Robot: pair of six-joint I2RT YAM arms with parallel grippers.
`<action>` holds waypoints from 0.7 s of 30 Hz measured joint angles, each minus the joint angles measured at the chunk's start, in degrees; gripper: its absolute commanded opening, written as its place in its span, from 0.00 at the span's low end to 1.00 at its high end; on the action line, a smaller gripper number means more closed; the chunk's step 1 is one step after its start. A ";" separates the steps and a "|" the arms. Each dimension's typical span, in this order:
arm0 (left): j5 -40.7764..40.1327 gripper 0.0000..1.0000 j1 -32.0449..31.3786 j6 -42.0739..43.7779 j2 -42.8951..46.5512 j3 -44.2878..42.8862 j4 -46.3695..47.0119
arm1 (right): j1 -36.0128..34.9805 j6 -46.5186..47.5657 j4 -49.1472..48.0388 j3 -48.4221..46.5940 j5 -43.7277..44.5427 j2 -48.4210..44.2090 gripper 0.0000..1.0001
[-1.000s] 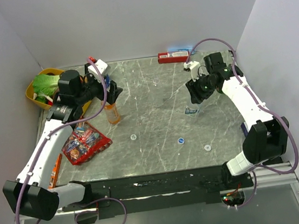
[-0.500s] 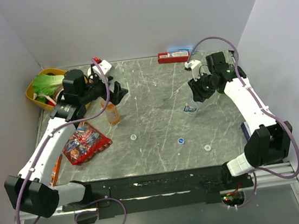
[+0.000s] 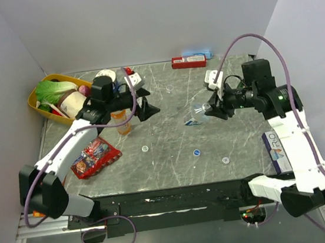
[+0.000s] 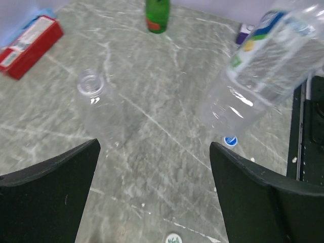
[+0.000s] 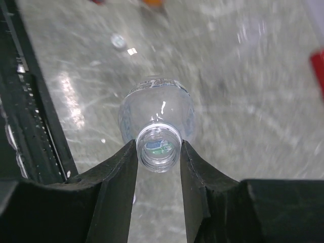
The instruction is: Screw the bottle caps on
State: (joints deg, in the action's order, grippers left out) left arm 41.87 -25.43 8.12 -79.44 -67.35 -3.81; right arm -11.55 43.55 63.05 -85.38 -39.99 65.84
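My right gripper [image 3: 211,110] is shut on the neck of the uncapped water bottle [image 3: 195,115] with the blue-white label and holds it tilted above the table. In the right wrist view its fingers [image 5: 121,172] clamp the open neck [image 5: 158,147]. The bottle also shows in the left wrist view [image 4: 273,55]. My left gripper [image 3: 146,107] is open and empty, just right of the upright orange-drink bottle [image 3: 121,122]. On the table lie a white cap [image 3: 145,149], a blue cap [image 3: 196,151] and another white cap [image 3: 225,160]. The blue cap [image 4: 230,140] and a white cap [image 4: 173,238] lie ahead of the left gripper [image 4: 154,147].
A clear empty uncapped bottle [image 4: 96,106] stands mid-table. A green glass bottle [image 4: 158,15] stands at the far side of the left wrist view. A red box [image 3: 188,62] lies at the back edge. A yellow bin of vegetables [image 3: 52,93] and a snack bag [image 3: 92,155] sit at the left.
My right gripper has lifted the water bottle off the table, tilted. My left gripper has swung right, away from the orange bottle's top.
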 measured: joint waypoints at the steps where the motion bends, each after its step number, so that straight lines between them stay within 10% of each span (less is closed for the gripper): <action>1: 1.07 0.96 -0.37 0.33 -1.09 -0.48 0.17 | -1.07 1.20 0.50 -1.31 -1.60 -0.59 0.00; 21: 10.80 0.96 -5.31 10.64 -6.97 -4.24 3.52 | -4.09 3.48 -0.85 -21.14 -11.13 16.68 0.00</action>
State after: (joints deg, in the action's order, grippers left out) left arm 52.66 -30.74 18.76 -86.41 -71.59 -0.30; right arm -15.64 47.03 62.19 -106.52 -51.11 82.52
